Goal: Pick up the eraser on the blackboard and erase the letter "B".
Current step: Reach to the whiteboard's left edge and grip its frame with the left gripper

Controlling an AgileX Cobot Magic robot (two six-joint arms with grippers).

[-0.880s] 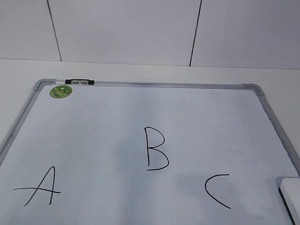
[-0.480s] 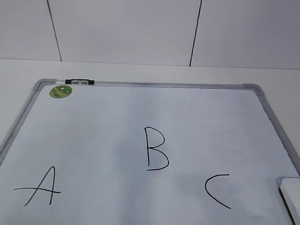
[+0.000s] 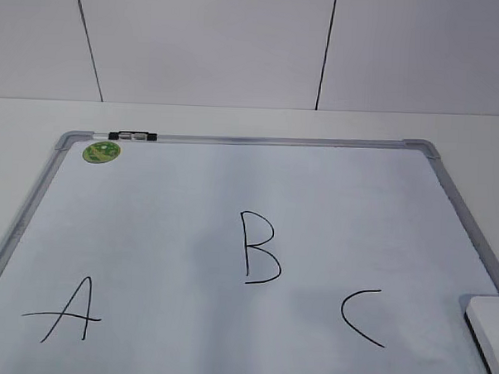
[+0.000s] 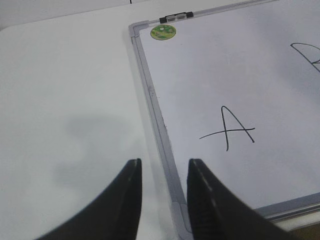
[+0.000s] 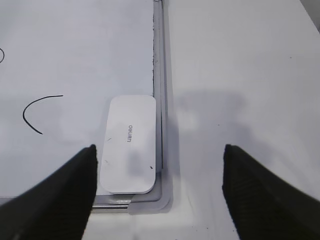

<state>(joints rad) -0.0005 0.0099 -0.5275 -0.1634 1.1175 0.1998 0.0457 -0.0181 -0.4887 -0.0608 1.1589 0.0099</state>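
The eraser, a flat white block, lies on the blackboard's near right corner. The letter "B" is drawn at the board's middle, between "A" and "C". In the right wrist view my right gripper is wide open and empty, hovering above the eraser, which sits toward its left finger. My left gripper is open and empty above the board's left frame edge, near the "A". Neither gripper shows in the exterior view.
A small black-and-clear clip sits on the board's far frame, beside a round green sticker. The white table surrounds the board. A white panelled wall stands behind.
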